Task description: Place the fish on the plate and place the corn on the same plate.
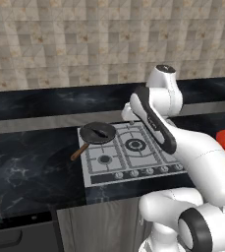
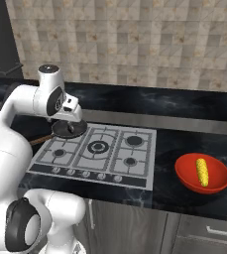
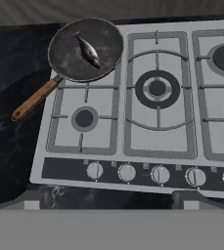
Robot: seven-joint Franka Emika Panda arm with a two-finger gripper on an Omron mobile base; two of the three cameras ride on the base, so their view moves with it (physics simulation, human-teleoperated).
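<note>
The fish (image 3: 88, 50), small and dark grey, lies inside a black frying pan (image 3: 85, 49) on the stove's back left burner. In the hand view my gripper (image 3: 112, 202) hangs high above the stove's front edge, fingertips (image 3: 33, 201) wide apart, open and holding nothing. The pan (image 1: 98, 133) also shows in the left base view, and its rim (image 2: 69, 130) peeks out under my hand in the right base view. The yellow corn (image 2: 202, 171) rests in a red bowl (image 2: 184, 166) on the counter right of the stove. The plate is out of view.
The pan's wooden handle (image 3: 34, 100) sticks out to the left over the dark marble counter (image 3: 6, 141). The grey stove (image 3: 157, 122) has several burners and a row of knobs (image 3: 127, 172) at its front. A tiled wall (image 2: 135, 44) stands behind.
</note>
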